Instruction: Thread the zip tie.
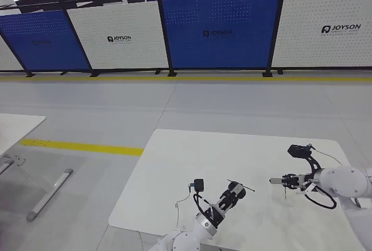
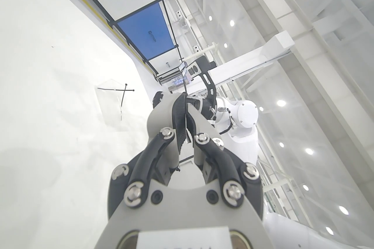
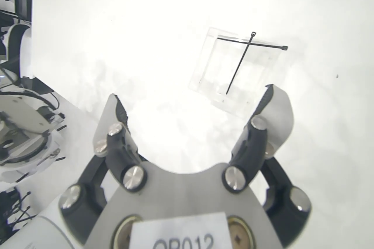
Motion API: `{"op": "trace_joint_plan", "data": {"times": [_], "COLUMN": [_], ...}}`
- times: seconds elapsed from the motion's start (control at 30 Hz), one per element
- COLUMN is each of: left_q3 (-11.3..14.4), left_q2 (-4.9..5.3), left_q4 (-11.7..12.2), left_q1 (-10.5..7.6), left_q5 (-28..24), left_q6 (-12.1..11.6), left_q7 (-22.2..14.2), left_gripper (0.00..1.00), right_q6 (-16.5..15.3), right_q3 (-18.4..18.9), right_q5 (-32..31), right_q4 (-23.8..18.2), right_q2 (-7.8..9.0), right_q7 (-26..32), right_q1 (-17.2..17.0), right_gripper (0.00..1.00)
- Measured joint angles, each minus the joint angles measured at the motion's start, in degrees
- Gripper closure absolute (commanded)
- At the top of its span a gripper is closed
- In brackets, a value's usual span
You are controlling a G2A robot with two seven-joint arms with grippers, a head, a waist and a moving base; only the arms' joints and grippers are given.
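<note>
My left gripper (image 2: 185, 104) is shut on a thin black zip tie (image 2: 185, 81) that sticks out past its fingertips. In the top view this gripper (image 1: 235, 191) sits near the table's front edge, with the zip tie (image 1: 248, 186) pointing toward the right arm. My right gripper (image 3: 194, 99) is open with nothing between its fingers, and hovers over the white table near a clear tray (image 3: 204, 69). Two more black zip ties (image 3: 244, 56) lie crossed in that tray. In the top view the right gripper (image 1: 276, 181) is to the right of the left one, a short gap apart.
The white table (image 1: 192, 163) has bare surface across its far and left parts. The clear tray with the crossed zip ties (image 2: 124, 91) also appears beyond my left gripper. Cables trail from both wrists. Blue and white panels (image 1: 217, 31) stand far behind on the floor.
</note>
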Motion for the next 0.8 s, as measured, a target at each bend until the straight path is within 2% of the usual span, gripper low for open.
{"op": "trace_joint_plan", "data": {"times": [0.13, 0.2, 0.5, 0.63, 0.67, 0.73, 0.77, 0.8], "left_q3": [0.0, 0.0, 0.0, 0.0, 0.0, 0.0, 0.0, 0.0], "left_q2": [0.00, 0.00, 0.00, 0.00, 0.00, 0.00, 0.00, 0.00], "left_q4": [0.0, 0.0, 0.0, 0.0, 0.0, 0.0, 0.0, 0.0], "left_q1": [0.00, 0.00, 0.00, 0.00, 0.00, 0.00, 0.00, 0.00], "left_q5": [0.0, 0.0, 0.0, 0.0, 0.0, 0.0, 0.0, 0.0], "left_q6": [0.0, 0.0, 0.0, 0.0, 0.0, 0.0, 0.0, 0.0], "left_q7": [0.0, 0.0, 0.0, 0.0, 0.0, 0.0, 0.0, 0.0], "left_gripper": [1.00, 1.00, 1.00, 1.00, 1.00, 1.00, 1.00, 1.00], "right_q6": [0.9, 0.9, 0.5, 2.4, 2.7, 3.8, 4.0, 4.2], "right_q3": [-4.3, -5.2, -4.9, -2.7, -2.3, -1.6, -1.5, -1.5], "right_q5": [0.7, 1.0, 1.1, 1.5, 1.4, 0.9, 0.8, 0.6], "right_q4": [5.1, 6.6, 6.6, 5.4, 5.1, 4.5, 4.4, 4.3], "right_q2": [-1.38, -1.72, -1.65, -1.10, -0.96, -0.72, -0.66, -0.62], "right_q7": [-0.4, -0.6, -1.6, -2.6, -2.3, -1.9, -1.6, -1.3], "right_q1": [3.5, 4.6, 4.0, 2.4, 2.2, 1.7, 1.6, 1.6], "right_gripper": [0.00, 0.00, 0.00, 0.00, 0.04, 0.05, 0.14, 0.17]}}
